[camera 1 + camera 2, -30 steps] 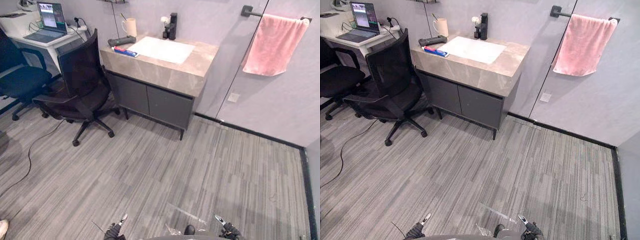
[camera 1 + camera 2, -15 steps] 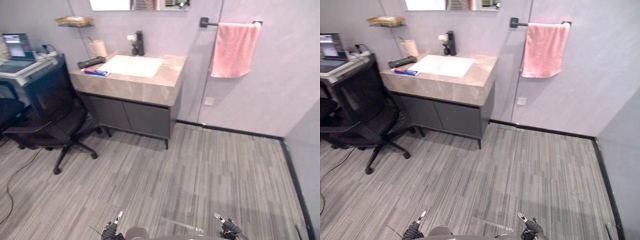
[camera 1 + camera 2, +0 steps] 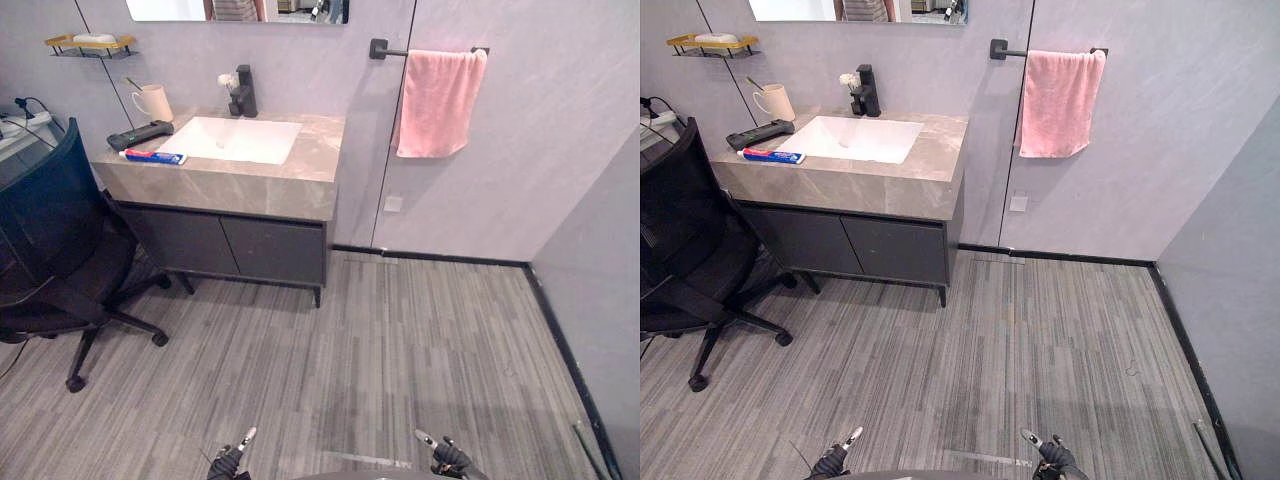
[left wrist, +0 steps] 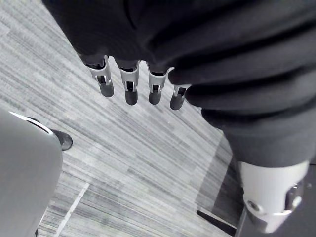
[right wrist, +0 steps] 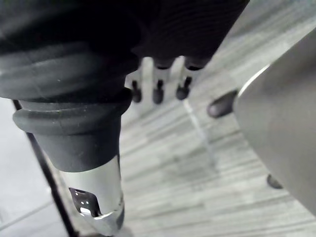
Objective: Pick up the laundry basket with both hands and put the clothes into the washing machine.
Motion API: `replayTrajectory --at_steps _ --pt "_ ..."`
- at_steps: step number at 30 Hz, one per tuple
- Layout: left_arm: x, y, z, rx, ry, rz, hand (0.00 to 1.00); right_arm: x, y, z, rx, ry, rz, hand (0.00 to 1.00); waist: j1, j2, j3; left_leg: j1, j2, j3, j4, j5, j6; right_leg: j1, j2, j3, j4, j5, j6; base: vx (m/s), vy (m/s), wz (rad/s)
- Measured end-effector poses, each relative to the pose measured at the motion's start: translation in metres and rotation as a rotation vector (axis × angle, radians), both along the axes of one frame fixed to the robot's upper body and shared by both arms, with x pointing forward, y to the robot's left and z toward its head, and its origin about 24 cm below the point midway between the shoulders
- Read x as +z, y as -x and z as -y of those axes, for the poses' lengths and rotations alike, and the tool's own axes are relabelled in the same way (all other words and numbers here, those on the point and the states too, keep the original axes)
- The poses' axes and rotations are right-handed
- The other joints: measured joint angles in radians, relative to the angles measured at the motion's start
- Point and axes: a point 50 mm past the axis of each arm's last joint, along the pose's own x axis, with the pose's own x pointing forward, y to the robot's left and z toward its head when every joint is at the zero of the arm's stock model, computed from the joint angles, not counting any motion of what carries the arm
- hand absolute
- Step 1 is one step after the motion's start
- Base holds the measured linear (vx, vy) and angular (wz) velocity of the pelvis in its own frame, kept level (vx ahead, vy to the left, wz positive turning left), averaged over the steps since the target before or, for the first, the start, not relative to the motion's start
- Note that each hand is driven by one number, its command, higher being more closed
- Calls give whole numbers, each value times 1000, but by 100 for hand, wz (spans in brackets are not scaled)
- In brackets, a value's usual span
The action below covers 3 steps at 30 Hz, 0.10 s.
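- Laundry basket, clothes and washing machine: their place and their look cannot be told from these views, so nothing can be said of the basket's handles or how full it is.
- Both the left hand [image 3: 228, 463] and the right hand [image 3: 447, 458] hang low at the near edge of the eye views, well apart from each other, above bare striped floor [image 3: 400, 340].
- In the left wrist view the fingers [image 4: 131, 91] point straight down in a row, relaxed and holding nothing; the right hand's fingers [image 5: 158, 91] are likewise straight and empty.
- Hanging free like this probably suits walking or turning rather than carrying; it fits a robot heading for the basket as well as one that has put it down.
- Ahead stand a sink cabinet [image 3: 230, 235] whose surface carries a cup [image 3: 152, 102] and a toothpaste tube [image 3: 153, 157], a pink towel [image 3: 432, 100] on a wall rail, and a black office chair [image 3: 50, 250] to the left.
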Motion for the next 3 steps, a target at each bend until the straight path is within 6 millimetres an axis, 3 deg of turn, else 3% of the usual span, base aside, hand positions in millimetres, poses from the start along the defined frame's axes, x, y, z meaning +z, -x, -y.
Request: replayTrajectory --at_steps 3 --pt "0 -3 2 -50 -5 1 0 -2 7 1 19 8 -34 0 0 2 2 9 -1 -6 -3 5 -1 13 3 -7 0 0 0 -16 -8 3"
